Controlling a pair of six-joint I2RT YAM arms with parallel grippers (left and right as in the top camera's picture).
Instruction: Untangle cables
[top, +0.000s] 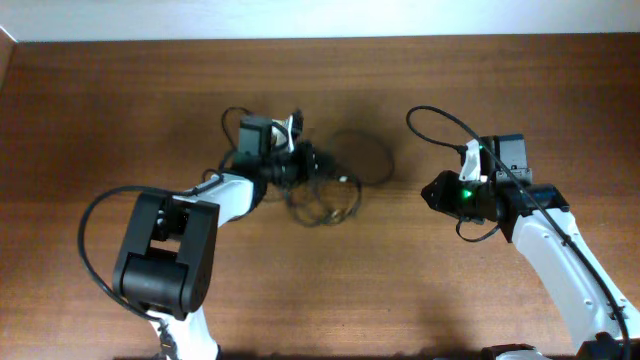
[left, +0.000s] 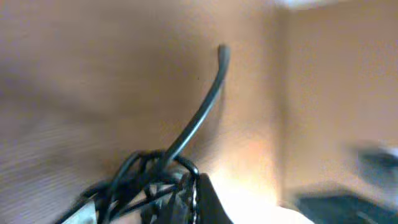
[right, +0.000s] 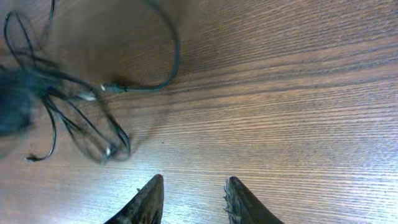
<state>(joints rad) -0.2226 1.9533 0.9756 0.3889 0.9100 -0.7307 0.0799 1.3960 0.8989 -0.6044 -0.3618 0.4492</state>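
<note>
**Operator:** Two sets of jaws: status?

**Arm:** My left jaws are pressing together, pinching the cables (top: 322, 192), which are held up bundled above the counter (top: 100, 100). My right jaws are hovering spread and empty beside the bundle.

**Operator:** Hazard?

**Arm:** Pulling risks tightening the knot, because several strands are bunching inside one pinch.

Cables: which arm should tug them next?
Probably left: the left gripper is shut on the cables. The right gripper hangs open and empty over the table, away from them.
</note>
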